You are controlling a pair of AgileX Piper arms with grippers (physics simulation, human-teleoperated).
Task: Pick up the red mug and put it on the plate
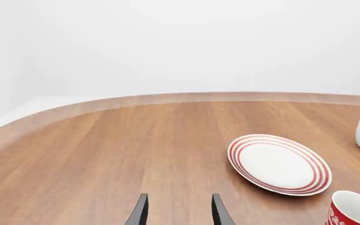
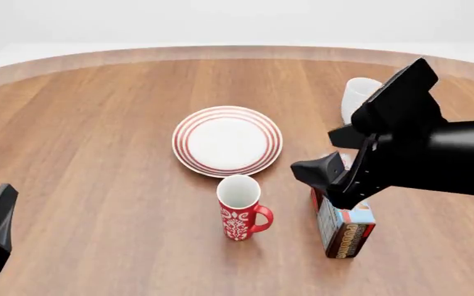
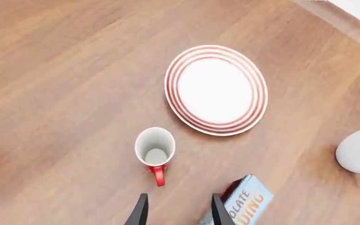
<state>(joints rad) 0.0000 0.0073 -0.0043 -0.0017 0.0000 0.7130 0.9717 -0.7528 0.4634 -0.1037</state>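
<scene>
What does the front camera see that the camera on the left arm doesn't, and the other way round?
Only the front view shows the upright printed carton, the red mug's loop handle and the big black right arm. Only the left wrist view shows that the left hand is open and empty. Both show the red-ringed white plate, the patterned red mug, the plain white mug and the wooden table.

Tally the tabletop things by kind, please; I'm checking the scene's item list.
Mugs: 2, the red mug and a white mug
Plates: 1, the plate
Boxes: 1, a printed box
Total: 4
</scene>
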